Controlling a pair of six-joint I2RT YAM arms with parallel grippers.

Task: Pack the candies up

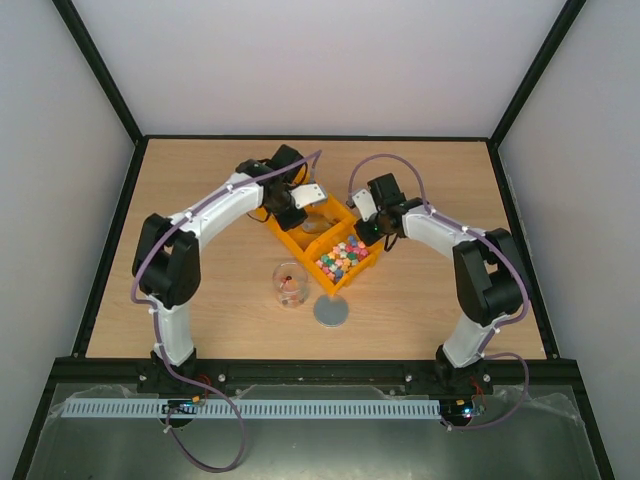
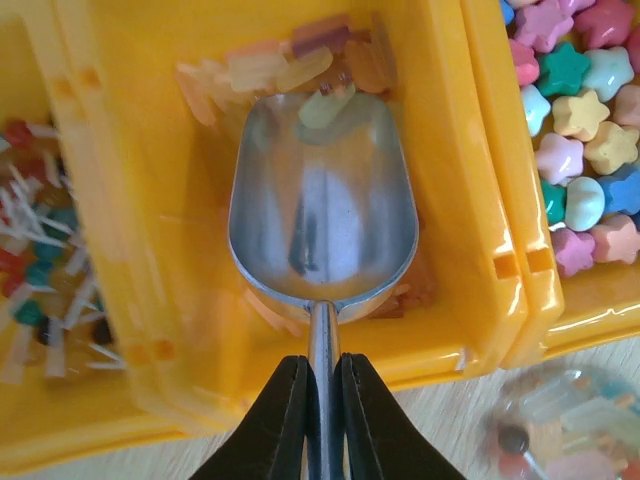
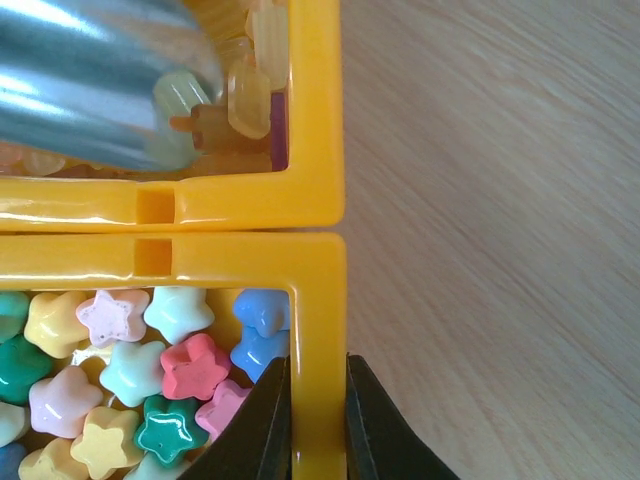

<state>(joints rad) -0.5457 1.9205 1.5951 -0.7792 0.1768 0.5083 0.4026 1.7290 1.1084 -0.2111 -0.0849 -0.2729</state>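
Note:
My left gripper [image 2: 322, 400] is shut on the handle of the silver scoop [image 2: 322, 200]. The scoop's bowl lies in the middle yellow bin among amber-orange candies [image 2: 290, 65], with a pale piece at its tip. Red-white-dark mixed candies [image 2: 40, 260] fill the bin to the left, and pastel star-shaped candies [image 2: 585, 150] the bin to the right. My right gripper [image 3: 318, 400] is shut on the outer wall [image 3: 318, 300] of the pastel bin, beside the star candies [image 3: 150, 370]. From above, the yellow bins [image 1: 287, 236] sit between my left gripper [image 1: 295, 210] and right gripper [image 1: 372, 235].
A clear cup [image 1: 290, 285] holding a few candies stands on the table in front of the bins, and shows blurred in the left wrist view [image 2: 570, 430]. A grey round disc [image 1: 331, 312] lies beside the cup. Bare wood [image 3: 500, 200] runs right of the bins.

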